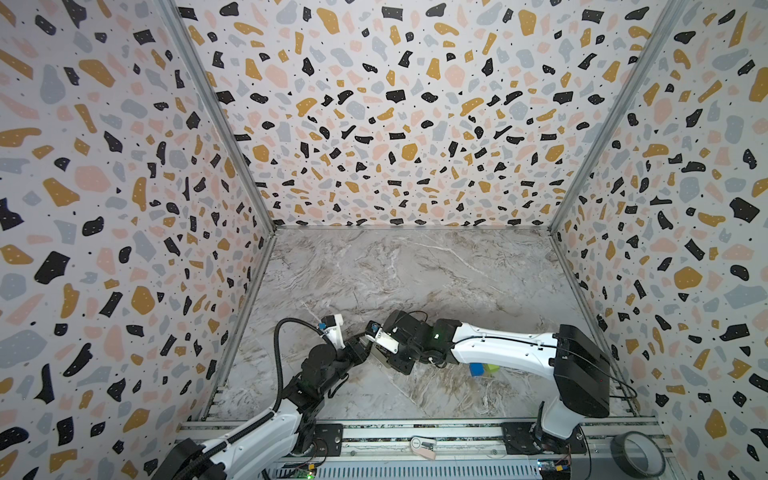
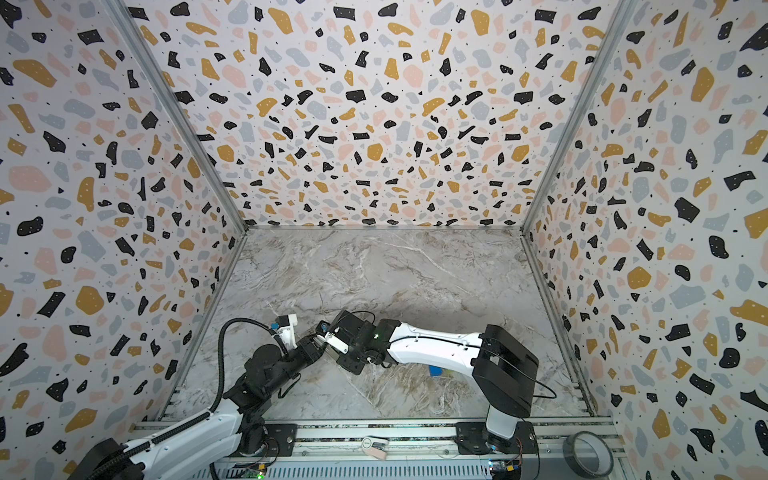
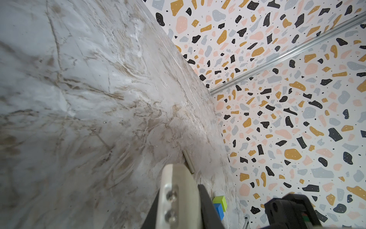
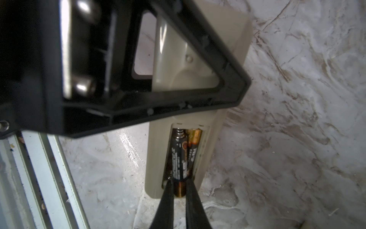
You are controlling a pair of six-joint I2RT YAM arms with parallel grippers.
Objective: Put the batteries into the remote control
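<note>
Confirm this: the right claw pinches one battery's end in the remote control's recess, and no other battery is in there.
Wrong at the end: the right wrist view shows a second battery lying in the remote control beside the pinched battery held by the right claw.

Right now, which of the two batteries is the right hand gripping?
The battery whose black end meets the spring: the right hand pinches its copper end. The other battery lies beside it, reversed, untouched.
</note>
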